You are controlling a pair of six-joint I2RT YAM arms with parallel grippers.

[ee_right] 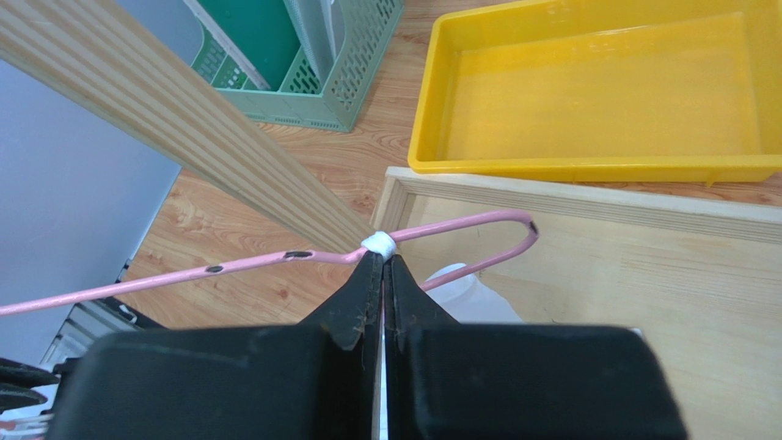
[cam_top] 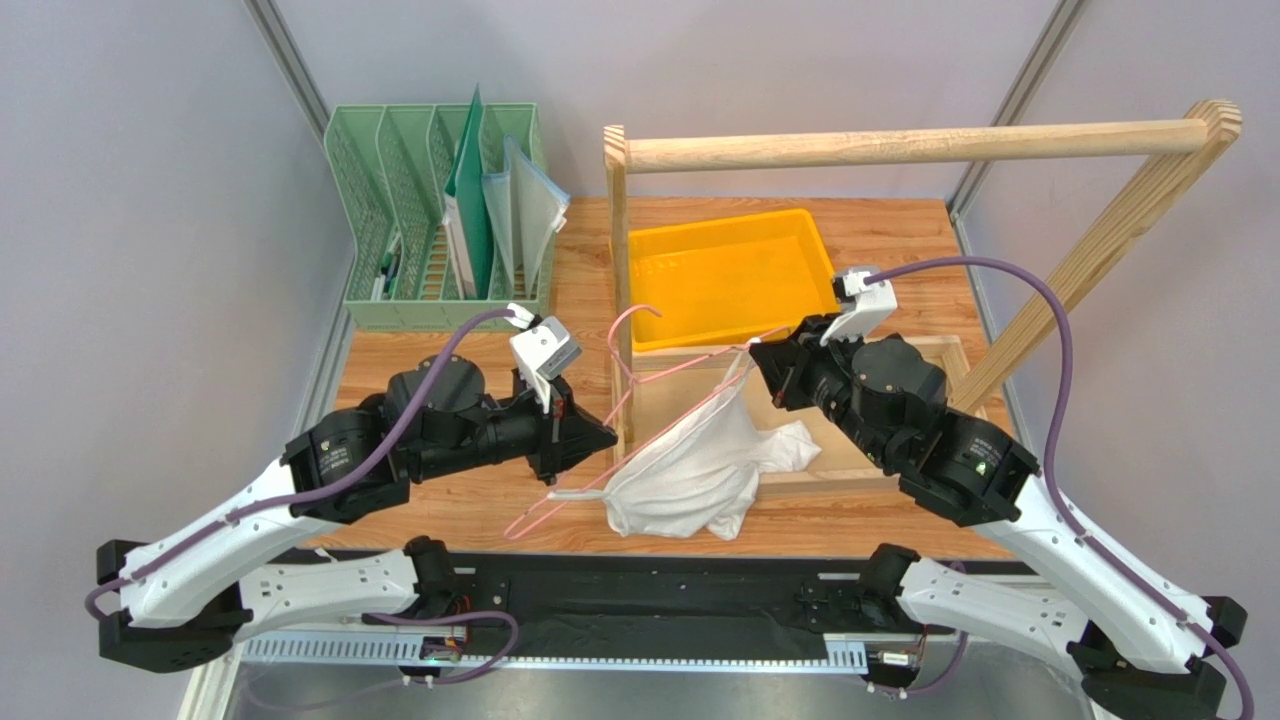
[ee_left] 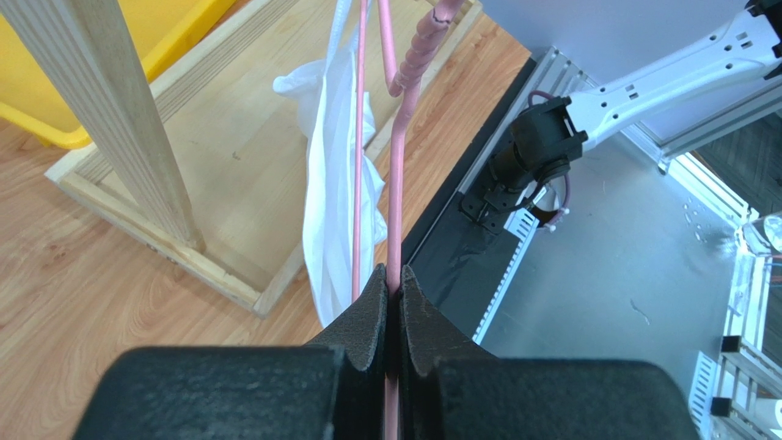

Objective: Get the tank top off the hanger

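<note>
The pink wire hanger [cam_top: 534, 518] is held tilted in the air between both arms, over the table's near edge. My left gripper [cam_top: 606, 435] is shut on the hanger's wire, seen in the left wrist view [ee_left: 393, 280] with the pink wire [ee_left: 396, 183] running out between the pads. The white tank top [cam_top: 688, 468] hangs crumpled from the hanger and also shows in the left wrist view [ee_left: 332, 211]. My right gripper [cam_top: 759, 363] is shut on a white strap [ee_right: 378, 245] where it wraps over the hanger wire [ee_right: 229, 266] near its bent end.
The large wooden rail frame [cam_top: 902, 146] stands over the middle and right, with its post [ee_left: 119, 119] close to my left gripper. Its flat wooden base [cam_top: 849, 477] lies under the tank top. A yellow tray [cam_top: 729, 278] and a green file rack [cam_top: 436, 210] stand at the back.
</note>
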